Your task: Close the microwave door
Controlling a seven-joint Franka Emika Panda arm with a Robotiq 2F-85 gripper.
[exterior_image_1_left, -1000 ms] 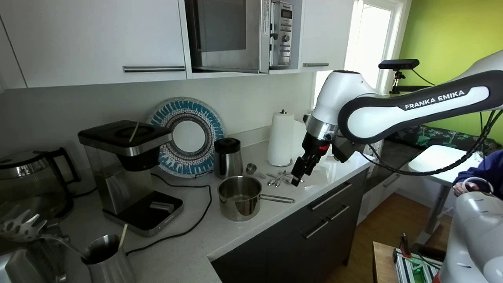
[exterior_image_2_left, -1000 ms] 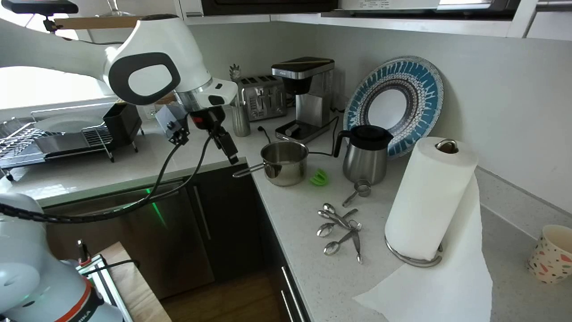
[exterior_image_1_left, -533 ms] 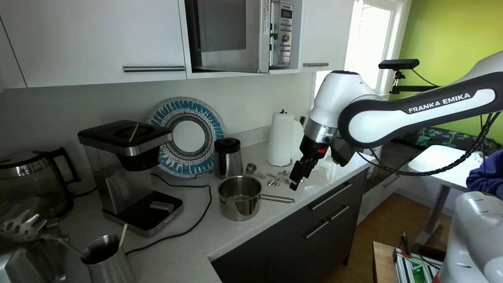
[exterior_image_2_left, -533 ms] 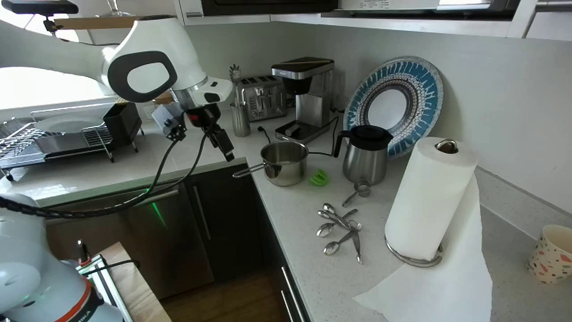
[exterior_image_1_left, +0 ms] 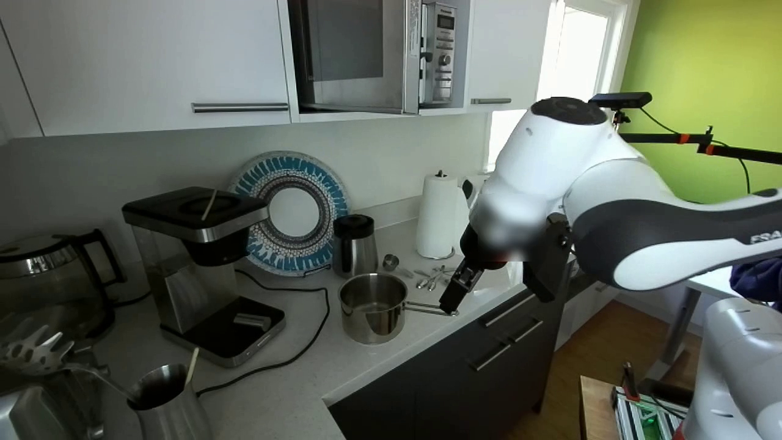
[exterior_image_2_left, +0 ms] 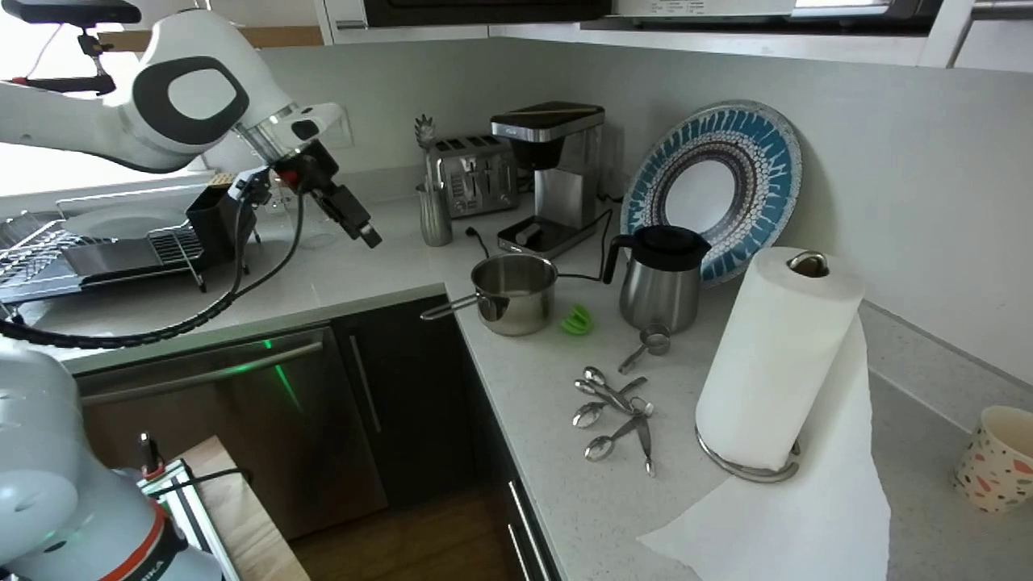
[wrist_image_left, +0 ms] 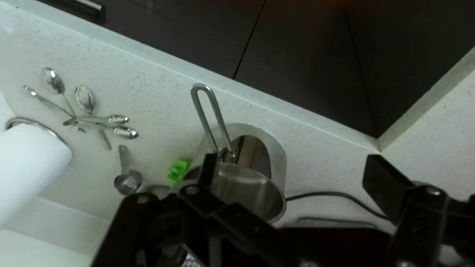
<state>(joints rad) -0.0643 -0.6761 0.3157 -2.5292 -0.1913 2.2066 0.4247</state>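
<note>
The microwave [exterior_image_1_left: 441, 58] sits in the upper cabinet row in an exterior view, with its button panel showing at the right. Its door [exterior_image_1_left: 348, 40], a dark window in a silver frame, stands swung outward, with its free edge apart from the button panel. Another exterior view catches only a low strip of the microwave [exterior_image_2_left: 710, 9] at the top edge. My gripper [exterior_image_1_left: 453, 298] hangs well below and to the right of the door, pointing down, touching nothing; it also shows in an exterior view [exterior_image_2_left: 365, 232]. In the wrist view its fingers [wrist_image_left: 297, 174] are spread wide with nothing held. The microwave is out of the wrist view.
Below the gripper, a steel pot [exterior_image_1_left: 372, 308] stands near the counter edge. A coffee maker [exterior_image_1_left: 201, 269], a thermal jug [exterior_image_1_left: 355, 247], a round blue plate [exterior_image_1_left: 293, 214], several spoons [exterior_image_2_left: 613, 411] and a paper towel roll [exterior_image_2_left: 779, 363] stand or lie on the counter. White cabinets flank the microwave.
The arm has swung away from the back wall, and the gripper has shifted left and up in an exterior view. The microwave door has not moved.
</note>
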